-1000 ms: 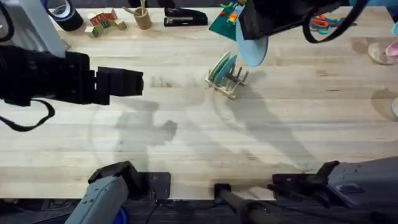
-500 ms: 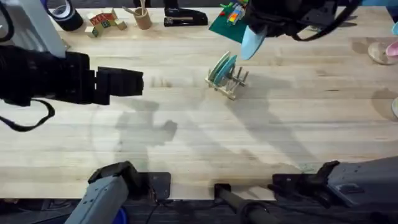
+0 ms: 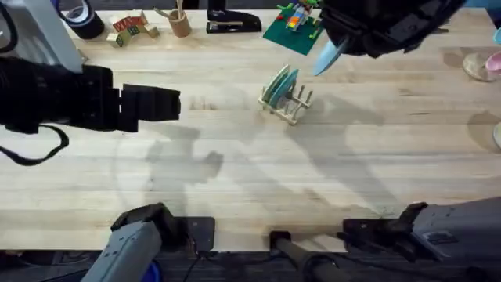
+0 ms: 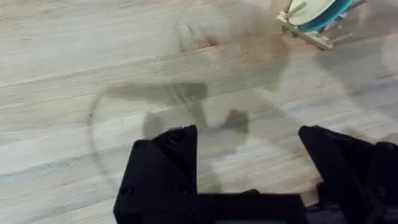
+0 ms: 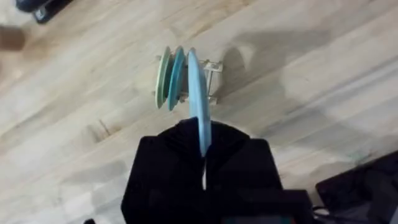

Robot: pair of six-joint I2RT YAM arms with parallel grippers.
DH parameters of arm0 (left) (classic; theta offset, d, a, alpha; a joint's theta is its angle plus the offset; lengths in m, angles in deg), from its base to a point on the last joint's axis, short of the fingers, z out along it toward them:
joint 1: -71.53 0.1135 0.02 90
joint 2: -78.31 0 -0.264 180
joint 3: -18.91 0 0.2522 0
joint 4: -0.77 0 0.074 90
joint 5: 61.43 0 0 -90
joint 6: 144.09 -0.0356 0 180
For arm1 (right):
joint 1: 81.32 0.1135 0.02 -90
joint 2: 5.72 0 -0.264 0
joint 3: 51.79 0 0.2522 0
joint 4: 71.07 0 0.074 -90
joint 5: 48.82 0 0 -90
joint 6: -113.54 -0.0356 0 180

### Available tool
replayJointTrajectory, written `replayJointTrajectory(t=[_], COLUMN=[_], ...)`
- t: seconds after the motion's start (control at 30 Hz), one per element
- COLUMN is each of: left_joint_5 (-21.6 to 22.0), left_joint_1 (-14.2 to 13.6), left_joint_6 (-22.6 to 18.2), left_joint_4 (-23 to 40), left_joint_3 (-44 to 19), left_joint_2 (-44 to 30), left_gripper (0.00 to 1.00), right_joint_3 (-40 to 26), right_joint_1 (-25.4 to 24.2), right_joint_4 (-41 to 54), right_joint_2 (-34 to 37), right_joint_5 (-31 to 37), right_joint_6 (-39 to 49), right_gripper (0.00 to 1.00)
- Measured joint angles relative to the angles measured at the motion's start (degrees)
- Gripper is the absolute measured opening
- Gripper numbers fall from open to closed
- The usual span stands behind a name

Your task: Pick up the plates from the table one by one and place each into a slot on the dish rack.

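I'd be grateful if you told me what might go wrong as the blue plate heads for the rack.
1. The blue plate, pinched at one edge by the right gripper, may swing or slip.
2. The rack is small and loose on the table; a nudge could shift it.
3. It might hit the teal plate already slotted.

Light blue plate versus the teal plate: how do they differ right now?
The light blue plate is clamped edge-on in the right hand, up off the table; the teal plate stands in the dish rack, beside a cream plate. The light blue one is paler, the teal one darker and greener. Both are thin round discs standing on edge.
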Motion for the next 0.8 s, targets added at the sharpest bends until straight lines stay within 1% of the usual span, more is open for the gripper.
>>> replayJointTrajectory(t=[0.13, 0.3, 0.6, 0.8], left_joint_5=[0.00, 0.00, 0.00, 0.00], left_joint_1=[0.00, 0.00, 0.00, 0.00], left_joint_6=[0.00, 0.00, 0.00, 0.00], left_joint_4=[0.00, 0.00, 0.00, 0.00], left_joint_3=[0.00, 0.00, 0.00, 0.00], left_joint_2=[0.00, 0.00, 0.00, 0.01], left_gripper=[0.995, 0.995, 0.995, 0.995], right_joint_3=[-0.01, 0.00, -0.09, -0.11], right_joint_1=[0.00, -0.02, -1.75, -1.88], right_joint_4=[1.02, 1.05, 1.16, 1.08], right_joint_2=[0.00, 0.00, 1.15, 3.02], right_joint_5=[0.00, -0.17, -1.11, -1.59], right_joint_6=[-3.67, -5.63, -6.27, -6.57], right_gripper=[0.031, 0.031, 0.031, 0.031])
